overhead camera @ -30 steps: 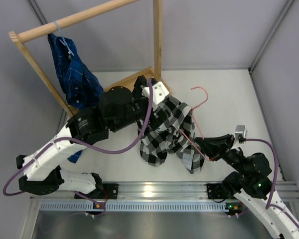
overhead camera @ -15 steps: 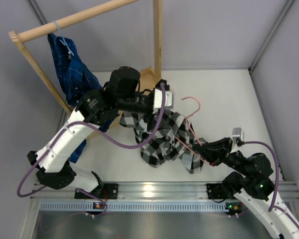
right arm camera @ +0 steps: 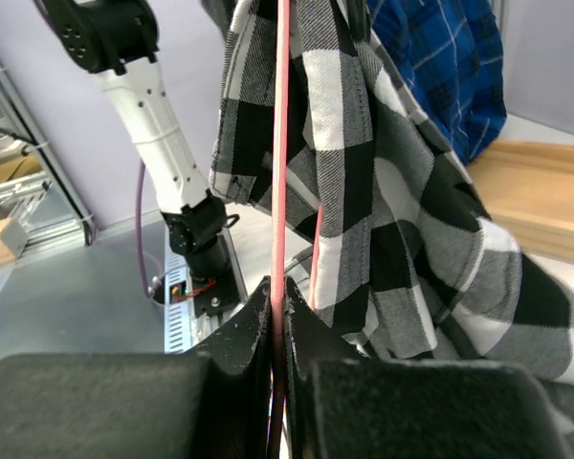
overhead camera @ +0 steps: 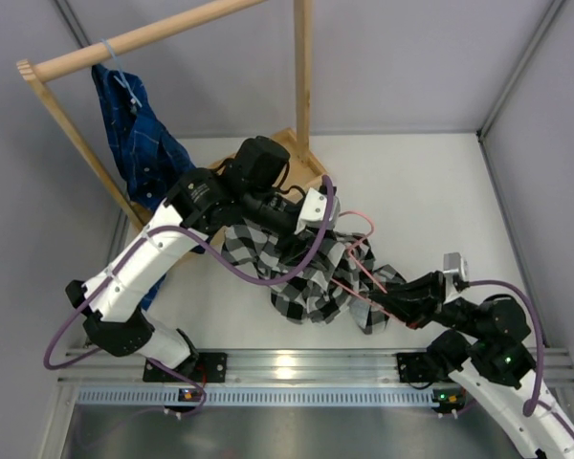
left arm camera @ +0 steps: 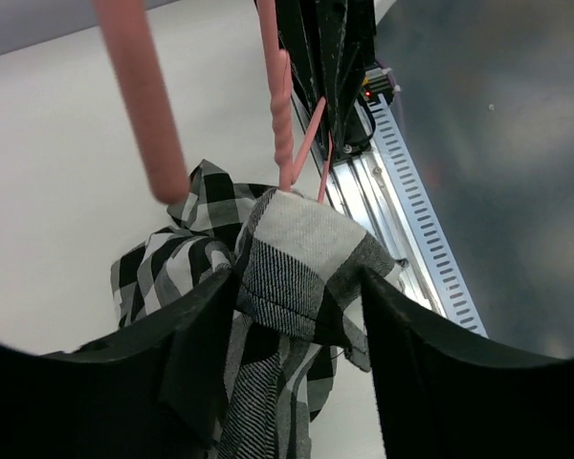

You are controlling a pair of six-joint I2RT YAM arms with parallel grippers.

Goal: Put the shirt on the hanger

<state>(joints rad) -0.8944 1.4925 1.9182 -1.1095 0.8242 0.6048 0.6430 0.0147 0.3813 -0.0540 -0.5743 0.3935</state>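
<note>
Since a second ago the left gripper (left arm camera: 297, 287) has swung toward the right gripper (right arm camera: 277, 320), closing on the shirt (left arm camera: 301, 239) between its fingers: limp cloth, best held by the collar. The right one clamps the springy hanger (right arm camera: 280, 143).

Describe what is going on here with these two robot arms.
The right hand is clamped on the thin pink wire hanger, holding it up against the black-and-white checked shirt. The left hand is closing on a fold of that shirt close to the hanger's twisted neck. The shirt is bunched around the wire and does not yet hang neatly from it.
</note>
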